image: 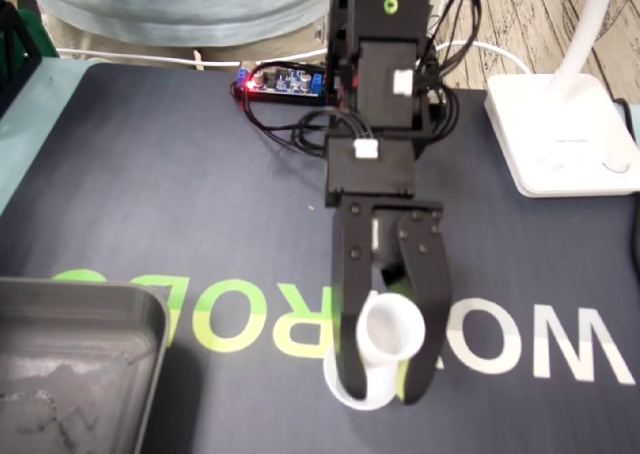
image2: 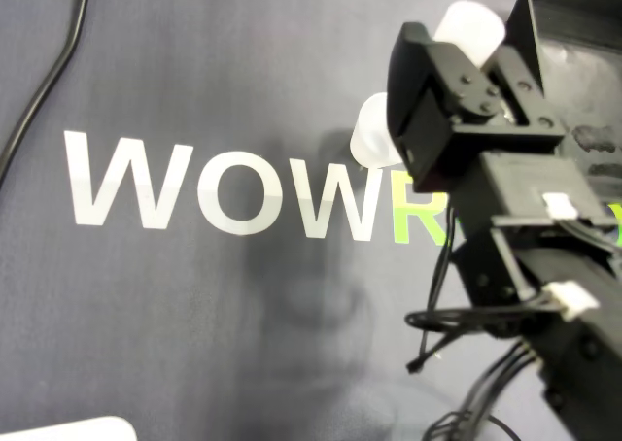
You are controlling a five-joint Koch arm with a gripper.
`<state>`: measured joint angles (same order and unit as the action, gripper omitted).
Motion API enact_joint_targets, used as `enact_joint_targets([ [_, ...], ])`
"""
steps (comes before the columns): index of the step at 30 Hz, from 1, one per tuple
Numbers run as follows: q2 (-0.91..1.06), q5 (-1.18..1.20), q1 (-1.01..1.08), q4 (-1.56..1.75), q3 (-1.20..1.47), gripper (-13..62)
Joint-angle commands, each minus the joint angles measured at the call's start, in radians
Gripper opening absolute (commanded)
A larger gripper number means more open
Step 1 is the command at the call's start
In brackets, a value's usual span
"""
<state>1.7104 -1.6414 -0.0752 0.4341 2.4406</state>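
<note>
Metal tray [image: 70,364]: nearest the lens in the fixed view, at 8 o'clock of the frame. It is grey and scuffed, with 1 rounded corner showing, and sits well apart from the arm.
Gripper [image: 383,389]: black, pointing toward 6 o'clock in the fixed view. Its 2 jaws stand on either side of the cup and press against its wall, so it is clamped on the cup.
White plastic cup [image: 392,332]: between the jaws at 6 o'clock of the fixed view, with its open mouth facing up toward the camera. It is over the lettering where the white letters meet the green ones. A white rim shows below the left jaw, and I cannot tell whether it rests on the mat. In the overhead view a white rounded part [image2: 372,135] shows at 1 o'clock, beside the gripper body.
Mat [image: 150,194]: dark, covering the table under everything.
Lettering [image2: 214,188]: "WOW" in white, with green letters after it.
Lamp base [image: 560,134]: white, at 2 o'clock in the fixed view, on the mat's edge.
Circuit board [image: 283,82]: blue with a red light, at 11 o'clock of the gripper in the fixed view, beside the arm's foot.
Black cable [image2: 49,72]: runs along the mat at 10 o'clock in the overhead view.
</note>
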Motion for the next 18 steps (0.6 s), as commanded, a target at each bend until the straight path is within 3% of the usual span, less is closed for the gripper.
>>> enact_joint_targets([
  [1,-0.008,-0.011,0.000,0.081,-0.041,3.1],
  [13,-0.100,-0.009,0.000,0.156,-0.071,3.3],
  [18,-0.117,-0.006,0.002,0.156,-0.074,14.9],
])
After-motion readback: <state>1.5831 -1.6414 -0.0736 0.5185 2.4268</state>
